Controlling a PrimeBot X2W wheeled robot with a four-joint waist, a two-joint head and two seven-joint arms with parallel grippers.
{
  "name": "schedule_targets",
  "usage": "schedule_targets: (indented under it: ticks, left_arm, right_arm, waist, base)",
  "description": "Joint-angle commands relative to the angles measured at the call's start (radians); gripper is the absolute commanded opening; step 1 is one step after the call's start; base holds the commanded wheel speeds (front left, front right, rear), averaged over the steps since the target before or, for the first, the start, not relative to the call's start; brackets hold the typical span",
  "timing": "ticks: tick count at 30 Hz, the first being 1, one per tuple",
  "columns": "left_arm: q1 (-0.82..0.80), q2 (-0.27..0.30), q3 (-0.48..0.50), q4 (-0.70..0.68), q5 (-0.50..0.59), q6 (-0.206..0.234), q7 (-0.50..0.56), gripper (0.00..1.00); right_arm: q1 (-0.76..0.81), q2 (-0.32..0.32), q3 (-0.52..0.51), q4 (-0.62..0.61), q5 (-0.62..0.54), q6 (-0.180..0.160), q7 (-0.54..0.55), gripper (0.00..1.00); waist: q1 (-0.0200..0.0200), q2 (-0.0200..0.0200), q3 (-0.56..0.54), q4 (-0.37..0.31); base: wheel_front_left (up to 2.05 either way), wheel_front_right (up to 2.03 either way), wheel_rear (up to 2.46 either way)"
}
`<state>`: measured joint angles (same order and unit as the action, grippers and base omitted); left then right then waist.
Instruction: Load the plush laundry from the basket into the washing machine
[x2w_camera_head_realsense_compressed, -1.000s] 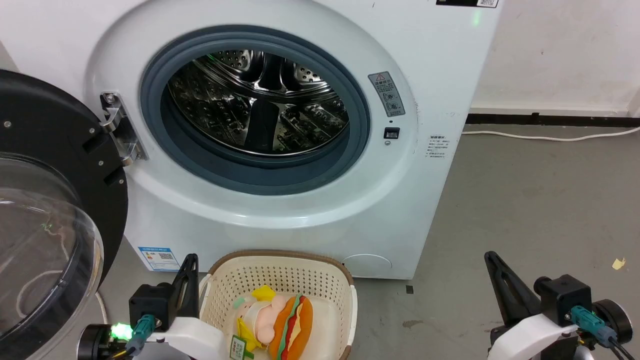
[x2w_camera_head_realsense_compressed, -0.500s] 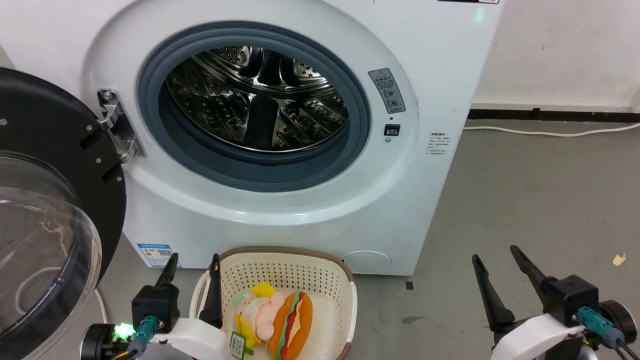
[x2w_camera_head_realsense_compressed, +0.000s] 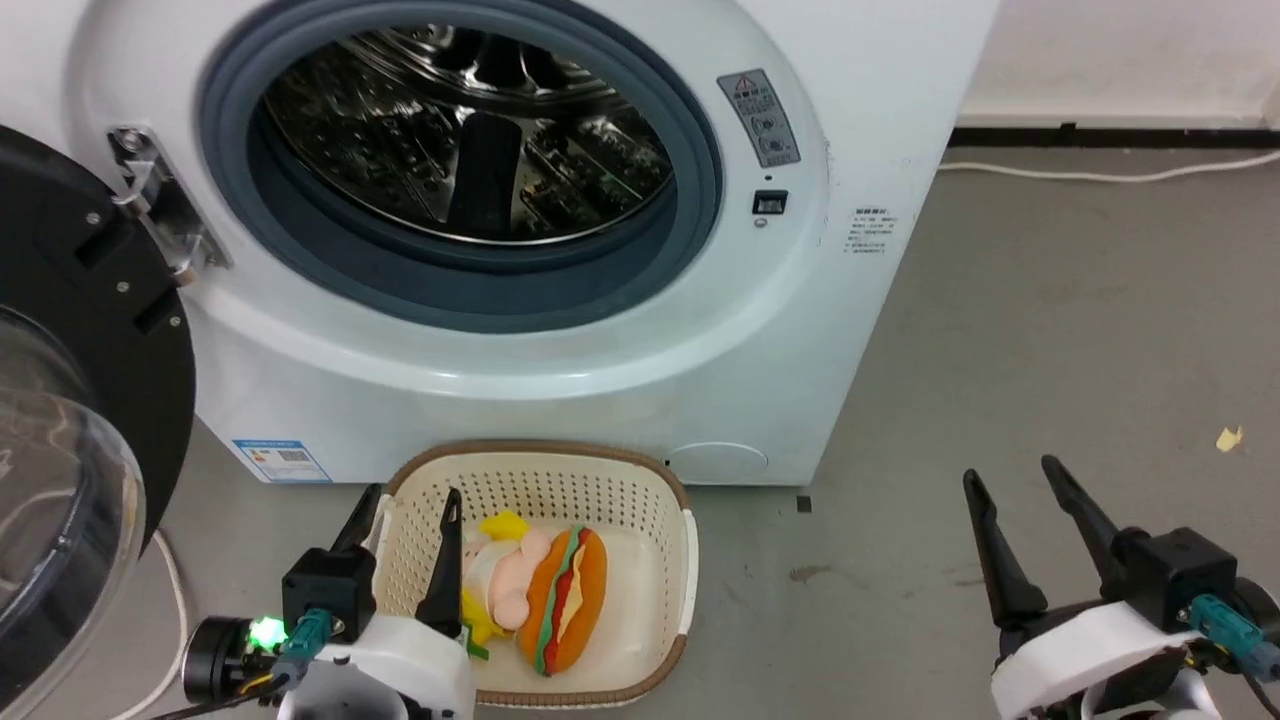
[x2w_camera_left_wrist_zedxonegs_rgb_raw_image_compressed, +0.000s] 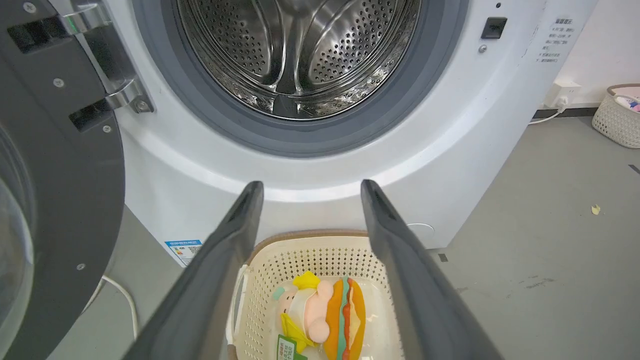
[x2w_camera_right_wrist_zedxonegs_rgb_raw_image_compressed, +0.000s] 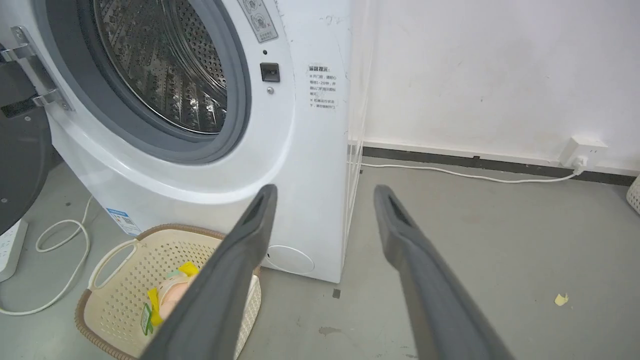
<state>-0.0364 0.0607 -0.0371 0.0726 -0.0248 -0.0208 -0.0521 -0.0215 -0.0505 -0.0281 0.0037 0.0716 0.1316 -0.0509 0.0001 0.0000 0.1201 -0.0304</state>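
Left end effector (x2w_camera_head_realsense_compressed: 413, 493) agape; plush laundry (x2w_camera_head_realsense_compressed: 562, 600) in basket (x2w_camera_head_realsense_compressed: 600, 492)

A white cable (x2w_camera_right_wrist_zedxonegs_rgb_raw_image_compressed: 450, 172) is running along the floor (x2w_camera_right_wrist_zedxonegs_rgb_raw_image_compressed: 500, 240) into the wall socket (x2w_camera_right_wrist_zedxonegs_rgb_raw_image_compressed: 582, 149). A spare basket (x2w_camera_left_wrist_zedxonegs_rgb_raw_image_compressed: 616, 120) is sitting beside that socket, and a yellow scrap (x2w_camera_right_wrist_zedxonegs_rgb_raw_image_compressed: 561, 299) is lying well in front of it.
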Motion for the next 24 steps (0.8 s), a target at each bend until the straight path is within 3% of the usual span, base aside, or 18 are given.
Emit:
schedule_targets:
  ticks: [1,12,24]
  left_arm:
    - [-0.028,0.011,-0.006,0.019,-0.007,-0.005,-0.012,1.0]
    - [-0.097,0.044,-0.032,0.131,-0.029,-0.017,-0.002,1.0]
    - [-0.207,0.119,-0.091,0.265,-0.077,-0.03,0.048,1.0]
  right_arm:
    - [-0.021,0.0,-0.003,-0.007,0.011,0.0,-0.013,1.0]
    - [-0.054,0.0,0.006,-0.014,0.054,0.0,-0.034,1.0]
    - [-0.092,0.0,0.025,-0.028,0.127,0.0,-0.059,1.0]
  waist:
    - [-0.0001,0.0,0.027,-0.011]
    - [-0.0001,0.0,0.119,-0.045]
    - [-0.0001,0.0,0.233,-0.097]
  base:
    - [0.0,0.0,0.0]
    - [0.0,0.0,0.0]
    - [0.0,0.0,0.0]
